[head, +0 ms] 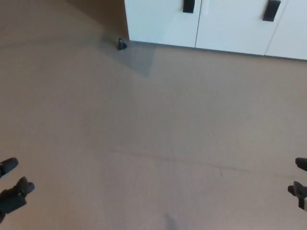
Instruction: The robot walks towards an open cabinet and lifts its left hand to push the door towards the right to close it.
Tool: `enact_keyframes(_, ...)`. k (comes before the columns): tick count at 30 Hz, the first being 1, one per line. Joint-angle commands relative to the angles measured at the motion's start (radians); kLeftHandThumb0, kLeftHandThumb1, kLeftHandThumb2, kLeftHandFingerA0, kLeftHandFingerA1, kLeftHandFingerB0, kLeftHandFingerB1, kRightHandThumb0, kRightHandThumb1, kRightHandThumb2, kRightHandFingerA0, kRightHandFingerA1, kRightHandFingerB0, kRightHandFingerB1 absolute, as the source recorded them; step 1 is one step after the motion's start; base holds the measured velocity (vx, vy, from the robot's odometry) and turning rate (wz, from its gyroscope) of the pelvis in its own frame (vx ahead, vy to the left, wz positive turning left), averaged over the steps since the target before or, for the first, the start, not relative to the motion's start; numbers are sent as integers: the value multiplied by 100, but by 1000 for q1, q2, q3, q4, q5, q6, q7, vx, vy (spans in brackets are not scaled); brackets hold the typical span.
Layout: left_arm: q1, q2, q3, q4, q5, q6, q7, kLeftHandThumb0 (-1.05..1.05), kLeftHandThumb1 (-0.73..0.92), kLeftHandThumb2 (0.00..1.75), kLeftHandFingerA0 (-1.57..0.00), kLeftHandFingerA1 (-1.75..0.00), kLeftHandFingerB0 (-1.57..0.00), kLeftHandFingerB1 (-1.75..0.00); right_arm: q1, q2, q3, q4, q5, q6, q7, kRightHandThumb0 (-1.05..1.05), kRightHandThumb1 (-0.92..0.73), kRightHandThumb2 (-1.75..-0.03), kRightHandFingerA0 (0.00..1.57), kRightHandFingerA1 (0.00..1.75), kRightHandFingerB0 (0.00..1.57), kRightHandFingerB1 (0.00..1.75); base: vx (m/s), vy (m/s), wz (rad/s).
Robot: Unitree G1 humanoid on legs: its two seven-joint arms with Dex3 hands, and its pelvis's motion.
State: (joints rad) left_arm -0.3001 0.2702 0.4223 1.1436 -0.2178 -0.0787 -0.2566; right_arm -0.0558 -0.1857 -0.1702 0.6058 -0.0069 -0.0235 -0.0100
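Note:
A white cabinet (pixel 192 21) runs along the top of the head view, its door fronts carrying black handles (pixel 188 5). There is a brown area at its left end; I cannot tell whether it is the open door or only a shadow on the floor. A small dark foot (pixel 122 44) sits on the floor at that corner. My left hand (pixel 12 191) hangs low at the bottom left, open, fingers apart, holding nothing. My right hand (pixel 300 184) shows only as fingertips at the right edge, spread apart and holding nothing. Both hands are far from the cabinet.
Beige floor (pixel 153 134) stretches between me and the cabinet. A grey shadow (pixel 136 57) falls on it below the cabinet's left corner.

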Motion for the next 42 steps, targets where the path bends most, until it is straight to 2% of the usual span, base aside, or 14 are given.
enact_keyframes(1,13,18,-5,2,-6,-15,-6,-19,19,132,-29,-119,-24,-74,9,-8,2,11,-2,-8,-4,-5,-76,-62,70,59,44,51,474,-100,-21)
enact_keyframes(2,12,18,-6,3,-6,-18,-4,-20,19,137,-37,-113,-26,-74,9,-8,3,6,-2,-7,-4,-7,-76,-61,70,59,45,51,487,-71,-33)
enact_keyframes(14,11,18,-18,6,-2,-26,2,-20,16,137,-38,-114,-27,-75,9,-11,8,4,-5,-13,-2,-6,-76,-61,70,58,45,51,438,172,-11)
enact_keyframes(15,7,18,-16,5,-6,-24,6,-18,17,137,-37,-111,-26,-73,2,-11,8,10,-3,-15,0,-5,-77,-62,69,57,45,51,391,-20,19)
enact_keyframes(16,6,18,-17,4,-5,-23,6,-17,31,113,-47,-83,-27,-65,-2,-11,9,14,-6,-18,-3,-4,-77,-62,70,57,46,52,390,-34,16)
enact_keyframes(17,6,18,-18,3,-5,-23,6,-17,31,113,-47,-83,-27,-65,-2,-11,10,14,-7,-18,-5,-4,-77,-62,70,57,46,52,394,-53,22)
enact_keyframes(18,6,18,-20,2,-4,-24,5,-17,16,140,-36,-111,-26,-74,-1,-10,10,13,-7,-20,-5,-3,-78,-62,70,59,46,52,398,-56,29)
enact_keyframes(19,8,18,-22,1,-3,-27,1,-20,16,139,-37,-114,-26,-75,-1,-11,11,15,-8,-22,-3,-3,-77,-62,70,58,46,52,401,-67,35)
enact_keyframes(27,6,19,-26,4,-2,-33,2,-18,19,137,-36,-110,-26,-73,-16,-14,14,31,-5,-29,-2,-3,-76,-61,70,58,47,53,514,-204,12)
enact_keyframes(28,5,20,-24,4,-4,-35,-1,-20,18,133,-34,-123,-27,-77,-17,-13,15,27,-7,-22,-4,-4,-76,-61,70,58,47,52,478,-188,-7)
enact_keyframes(30,3,21,-23,5,-5,-36,-2,-20,18,137,-37,-113,-27,-75,-22,-15,20,25,-13,-14,-7,-5,-76,-61,70,58,46,52,466,-172,-16)
enact_keyframes(34,2,21,-24,3,-5,-35,-7,-21,20,133,-30,-120,-26,-77,-27,-18,24,31,-16,-21,-7,-5,-75,-61,71,59,46,52,461,-127,-29)
enact_keyframes(37,1,21,-27,6,-2,-39,1,-19,18,136,-38,-110,-29,-75,-24,-21,33,29,-22,-28,-9,-6,-74,-61,69,58,48,54,502,-94,-38)
enact_keyframes(42,-3,23,-35,10,7,-45,11,-25,19,132,-38,-115,-29,-78,-33,-26,41,44,-31,-45,-11,-5,-75,-61,71,59,51,56,448,-88,-1)
